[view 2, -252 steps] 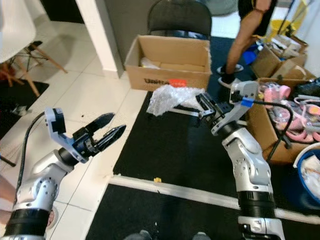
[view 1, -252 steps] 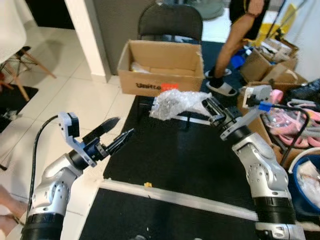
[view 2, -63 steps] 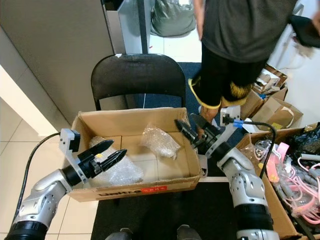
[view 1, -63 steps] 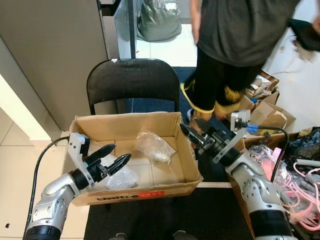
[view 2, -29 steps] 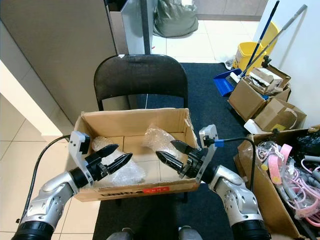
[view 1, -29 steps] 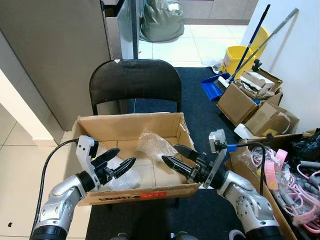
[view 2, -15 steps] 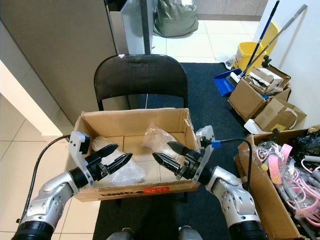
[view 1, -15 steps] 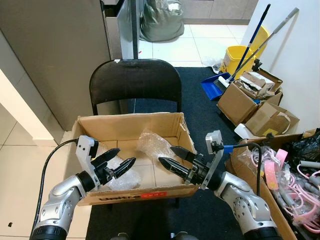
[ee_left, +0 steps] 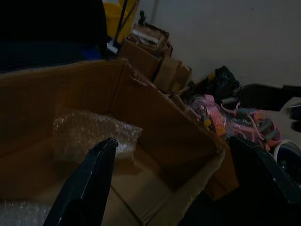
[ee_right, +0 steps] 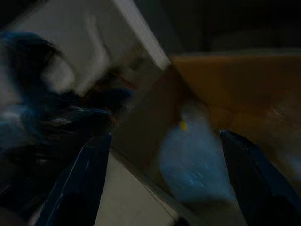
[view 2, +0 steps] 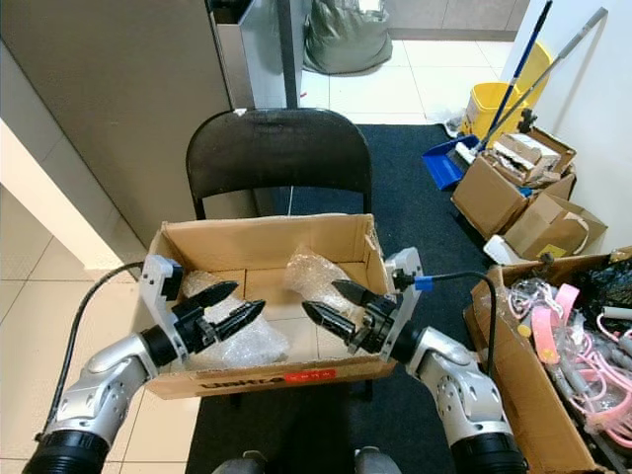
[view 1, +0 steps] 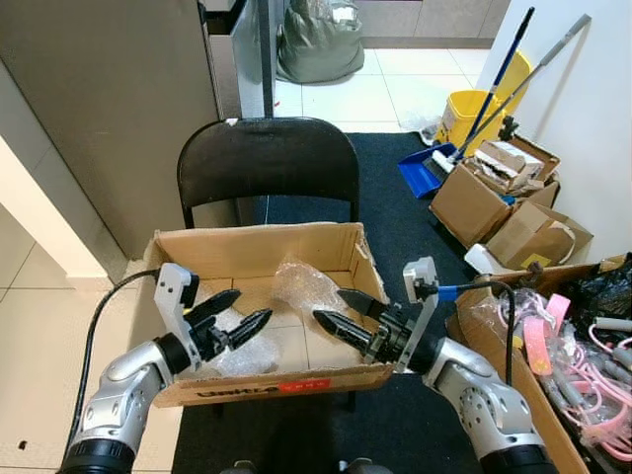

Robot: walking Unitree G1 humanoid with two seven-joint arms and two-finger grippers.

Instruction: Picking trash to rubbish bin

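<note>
The two eye views look from the head forward and down on the same cardboard box (view 1: 259,259) before a black chair (view 2: 277,153), one slightly shifted sideways from the other. Each wrist view looks along its own black fingers (ee_left: 87,182), very near, into this box; both are dark, the right one blurred.

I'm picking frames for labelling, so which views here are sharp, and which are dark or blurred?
Both eye views: bright and sharp on the cardboard box and both claws. Left wrist view: dim but readable, bubble wrap visible. Right wrist view: dark and motion-blurred, contents hard to identify.
</note>
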